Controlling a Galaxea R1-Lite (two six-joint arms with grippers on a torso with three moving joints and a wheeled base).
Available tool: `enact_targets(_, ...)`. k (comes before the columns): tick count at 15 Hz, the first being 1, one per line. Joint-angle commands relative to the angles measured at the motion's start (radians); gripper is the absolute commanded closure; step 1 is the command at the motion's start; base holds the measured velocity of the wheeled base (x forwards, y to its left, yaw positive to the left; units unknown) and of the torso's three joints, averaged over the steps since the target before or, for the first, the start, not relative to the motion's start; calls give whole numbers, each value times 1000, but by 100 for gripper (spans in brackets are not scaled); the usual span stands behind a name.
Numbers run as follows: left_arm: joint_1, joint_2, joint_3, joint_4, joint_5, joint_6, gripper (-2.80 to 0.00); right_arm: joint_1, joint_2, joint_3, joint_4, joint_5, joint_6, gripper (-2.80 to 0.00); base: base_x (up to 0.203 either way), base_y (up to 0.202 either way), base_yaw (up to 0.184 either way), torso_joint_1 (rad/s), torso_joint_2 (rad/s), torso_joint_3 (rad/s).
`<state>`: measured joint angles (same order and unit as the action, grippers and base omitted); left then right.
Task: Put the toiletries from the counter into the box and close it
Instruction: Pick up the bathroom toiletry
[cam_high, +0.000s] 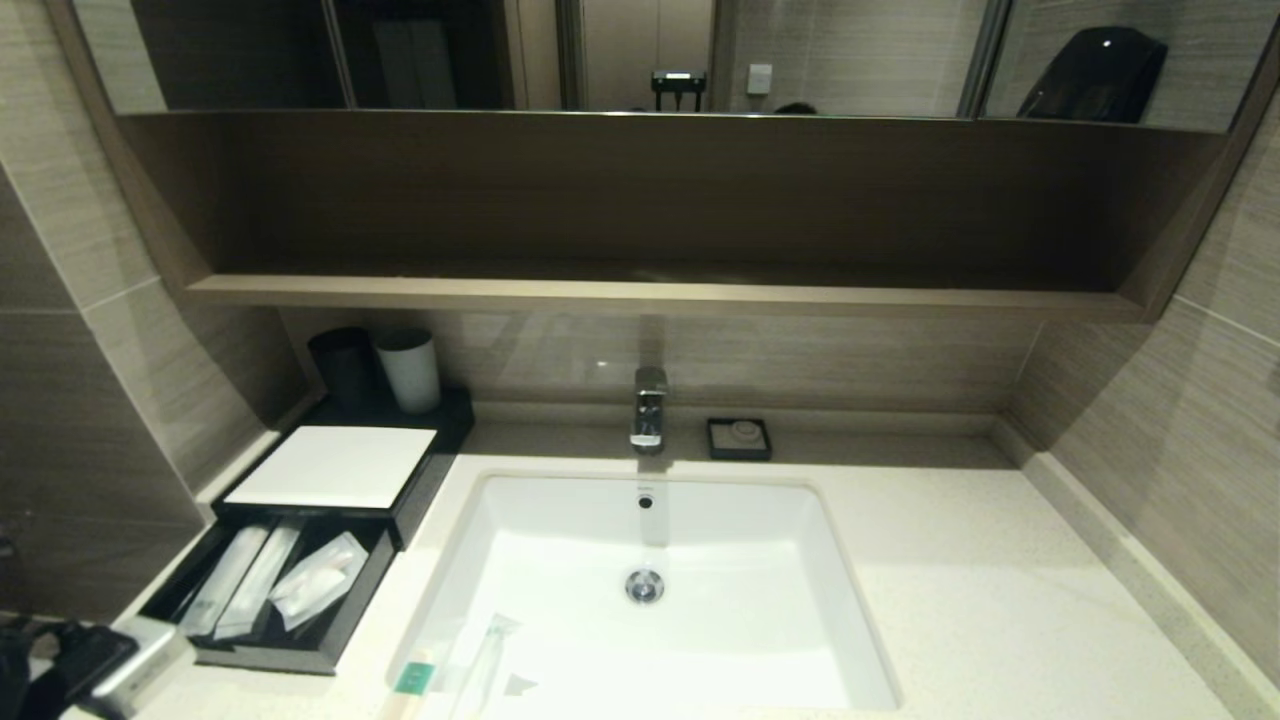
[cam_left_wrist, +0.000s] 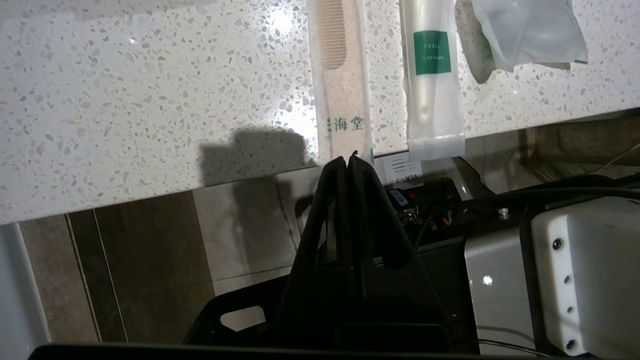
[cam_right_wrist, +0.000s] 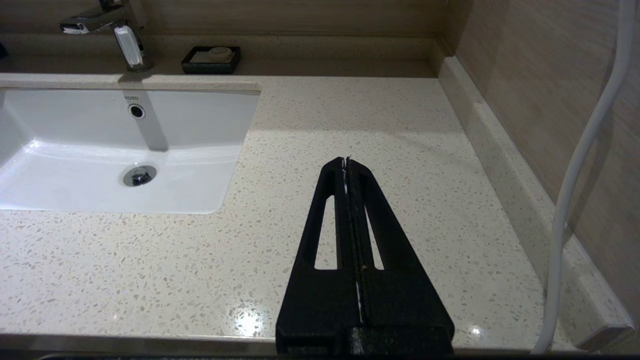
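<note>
The left gripper (cam_left_wrist: 350, 159) hangs with jaws pressed together and empty, just off the counter (cam_left_wrist: 150, 90) edge, near a wrapped comb (cam_left_wrist: 341, 95), a green-labelled packet (cam_left_wrist: 432, 75) and a clear pouch (cam_left_wrist: 525, 30). Left of the sink (cam_high: 700, 600), the box (cam_high: 330, 467) has its drawer (cam_high: 330, 640) pulled out with three packets (cam_high: 275, 580) inside. The right gripper (cam_right_wrist: 348, 161), jaws also together and empty, hovers over bare counter right of the sink.

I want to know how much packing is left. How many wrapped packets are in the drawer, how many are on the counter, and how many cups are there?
Packets in the drawer: 3 (slim packets, crumpled packet)
Packets on the counter: 3 (comb packet, green-label packet, clear bag)
Cups: 2 (black cup, white cup)
Total: 8
</note>
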<state>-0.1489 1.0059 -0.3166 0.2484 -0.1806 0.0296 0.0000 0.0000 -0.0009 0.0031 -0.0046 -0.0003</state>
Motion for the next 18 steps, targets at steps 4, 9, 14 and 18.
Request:
enact_targets(4,-8,-66,41,40,-10,6,0,0,0,1,0,0,-1,0,0,0,0,0,0,0)
enact_targets(9,-29,9,50,34,-24,5,0,0,0,0,0,0,-1,0,0,0,0,0,0,0)
enact_targets(14,-35,132,53,-29,-19,19,0,0,0,0,0,0,0,0,0,0,0,0,0,0)
enact_targets(18,-97,195,51,-42,-17,28,0,0,0,1,0,0,-1,0,0,0,0,0,0,0)
